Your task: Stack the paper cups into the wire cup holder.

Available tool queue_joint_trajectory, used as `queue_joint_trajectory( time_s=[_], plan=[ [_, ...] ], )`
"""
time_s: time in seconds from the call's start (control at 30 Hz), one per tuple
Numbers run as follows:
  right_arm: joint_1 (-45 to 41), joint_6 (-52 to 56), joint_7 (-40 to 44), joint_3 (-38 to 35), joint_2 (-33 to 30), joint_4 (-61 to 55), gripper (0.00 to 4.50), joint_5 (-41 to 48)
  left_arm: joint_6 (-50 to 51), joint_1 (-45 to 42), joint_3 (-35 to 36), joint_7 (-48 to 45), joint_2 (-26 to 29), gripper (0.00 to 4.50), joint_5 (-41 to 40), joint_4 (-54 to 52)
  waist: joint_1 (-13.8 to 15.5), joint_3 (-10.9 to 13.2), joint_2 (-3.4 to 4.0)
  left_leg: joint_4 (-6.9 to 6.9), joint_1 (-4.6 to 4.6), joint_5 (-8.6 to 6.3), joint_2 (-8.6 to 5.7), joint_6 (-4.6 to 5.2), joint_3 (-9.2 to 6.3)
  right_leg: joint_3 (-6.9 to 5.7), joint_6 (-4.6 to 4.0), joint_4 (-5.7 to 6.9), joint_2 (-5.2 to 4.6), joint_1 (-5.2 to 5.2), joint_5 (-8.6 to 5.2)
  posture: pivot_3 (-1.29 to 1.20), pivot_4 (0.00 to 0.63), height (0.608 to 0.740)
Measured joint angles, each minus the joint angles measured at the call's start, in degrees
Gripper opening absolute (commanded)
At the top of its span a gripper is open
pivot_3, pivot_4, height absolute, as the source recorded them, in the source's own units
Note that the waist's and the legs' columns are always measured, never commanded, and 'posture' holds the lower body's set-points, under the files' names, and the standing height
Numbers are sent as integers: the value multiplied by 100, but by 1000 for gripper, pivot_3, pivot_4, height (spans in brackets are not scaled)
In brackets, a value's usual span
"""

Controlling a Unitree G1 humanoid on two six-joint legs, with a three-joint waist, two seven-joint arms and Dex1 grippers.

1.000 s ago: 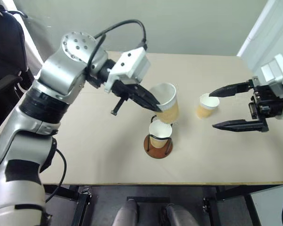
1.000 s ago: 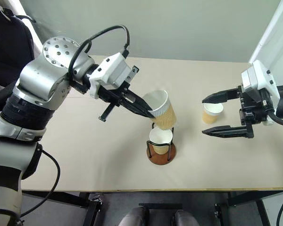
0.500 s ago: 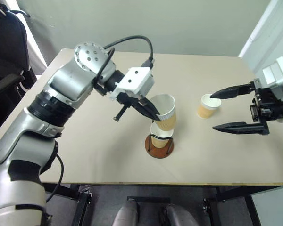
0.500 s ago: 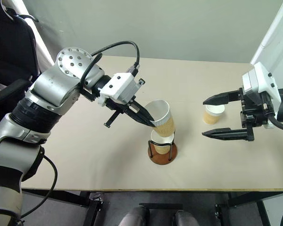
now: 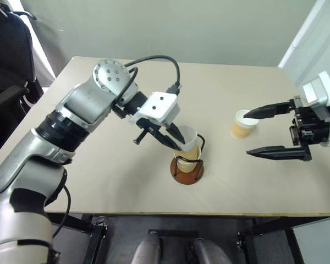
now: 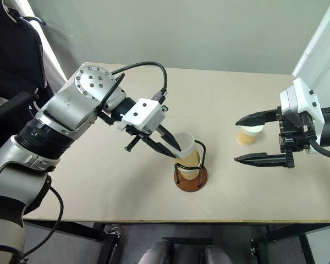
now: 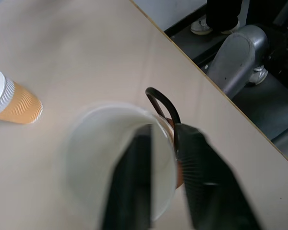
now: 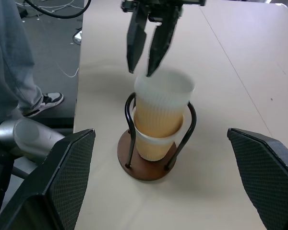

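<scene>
The wire cup holder stands near the table's front edge on its reddish-brown base. Two paper cups sit nested inside its black loops, the upper cup resting in the lower one. My left gripper is open just above the upper cup's rim, one finger over the cup's mouth and the other outside it. A third paper cup stands upright on the table to the right. My right gripper is open wide beside it and touches nothing.
A person's legs and shoes stand on the floor past the table's front edge. A black chair is at the far left, and a white panel rises at the right.
My left gripper came down over the holder and opened. The cup it held now sits in the holder, nested in the lower cup. The right arm has not moved.
</scene>
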Motion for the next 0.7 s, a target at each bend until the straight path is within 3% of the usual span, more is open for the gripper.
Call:
queue_joint_trajectory(
  time_s=[0.23, 0.33, 0.43, 0.5, 0.57, 0.7],
  plan=[
    [24, -3, -3, -4, -6, -9, 4500, 3, -77, 68, 90, -2, -252, 4456, 29, 63, 8, 0, 0, 6, -3, 0, -1, 0, -1, 0, 3, 1, -1, 0, 3, 0, 150, 740],
    [20, -55, 20, -3, -6, 29, 4500, -11, -65, 68, 475, -3, -562, 4456, 29, 203, 14, 0, 0, 8, -5, -1, -2, 2, 1, 1, 6, 1, -1, 0, 5, 0, 150, 740],
    [-182, -255, -15, 203, 19, 318, 4500, -308, 340, 80, 1043, -4, -502, 4456, -99, 237, -5, 0, 0, 7, -2, -1, -1, 2, 2, 1, 6, 1, -1, -2, 5, 0, 150, 740],
    [-589, -430, -281, 592, 114, 800, 4500, -863, 811, 115, 1560, 9, -303, 4456, -319, 223, -57, 0, 1, 2, 7, -1, 0, 1, 3, 3, 4, 2, -1, -3, 10, 0, 150, 740],
    [-1066, -780, -511, 1164, 302, 1575, 4500, -1631, 1496, 497, 2197, 8, 390, 4456, -639, -3, -133, -4, 11, -11, 24, 0, 3, 1, 4, 9, 1, 3, -1, -4, 13, 0, 150, 740],
    [-1311, -1242, -556, 1740, 579, 2794, 4500, -2541, 2488, 1244, 3047, 106, 1088, 4456, -1021, -343, -109, 0, 22, -18, 23, 3, 6, 4, 2, 3, -1, 8, 0, -8, 13, 0, 150, 740]
  ],
)
